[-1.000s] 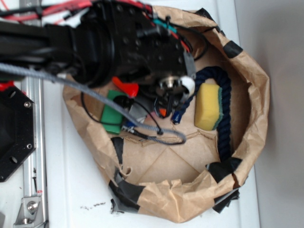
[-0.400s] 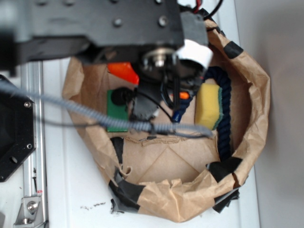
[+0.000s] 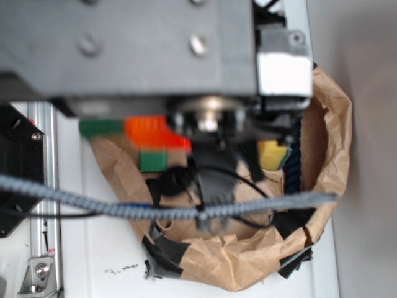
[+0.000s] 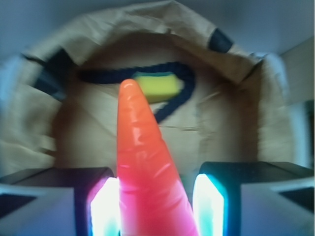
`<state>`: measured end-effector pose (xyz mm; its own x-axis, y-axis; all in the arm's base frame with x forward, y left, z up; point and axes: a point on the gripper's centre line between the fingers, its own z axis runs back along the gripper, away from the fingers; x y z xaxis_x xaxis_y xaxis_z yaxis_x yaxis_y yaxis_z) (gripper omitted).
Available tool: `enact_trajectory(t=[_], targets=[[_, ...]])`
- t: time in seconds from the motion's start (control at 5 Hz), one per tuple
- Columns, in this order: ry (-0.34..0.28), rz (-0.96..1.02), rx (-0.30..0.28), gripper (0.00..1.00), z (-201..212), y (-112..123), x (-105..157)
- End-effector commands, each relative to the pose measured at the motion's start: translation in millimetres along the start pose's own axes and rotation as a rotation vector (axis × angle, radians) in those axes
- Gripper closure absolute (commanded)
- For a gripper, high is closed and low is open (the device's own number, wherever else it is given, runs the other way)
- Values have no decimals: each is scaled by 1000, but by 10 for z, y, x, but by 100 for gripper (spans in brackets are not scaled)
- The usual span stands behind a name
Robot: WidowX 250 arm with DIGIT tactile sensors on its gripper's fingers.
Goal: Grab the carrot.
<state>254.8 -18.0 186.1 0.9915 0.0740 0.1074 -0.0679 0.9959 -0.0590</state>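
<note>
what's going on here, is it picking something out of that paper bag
The robot's gripper has the orange carrot between its two fingers, tip pointing away from the wrist camera. Below it is a brown paper bag rolled open, with a yellow sponge and a dark blue rope lying inside. In the exterior view the arm is close to the camera and blocks most of the bag; the carrot shows under it, above a green block.

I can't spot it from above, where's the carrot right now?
In the wrist view the carrot sits between the gripper fingers, its tip pointing toward the yellow sponge in the paper bag.
</note>
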Motion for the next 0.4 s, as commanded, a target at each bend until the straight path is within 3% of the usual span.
enact_trajectory(t=[0.0,0.2], targets=[[-179,104,38,100,9,-22,70],[-152,100,57,100,-30,6,55]])
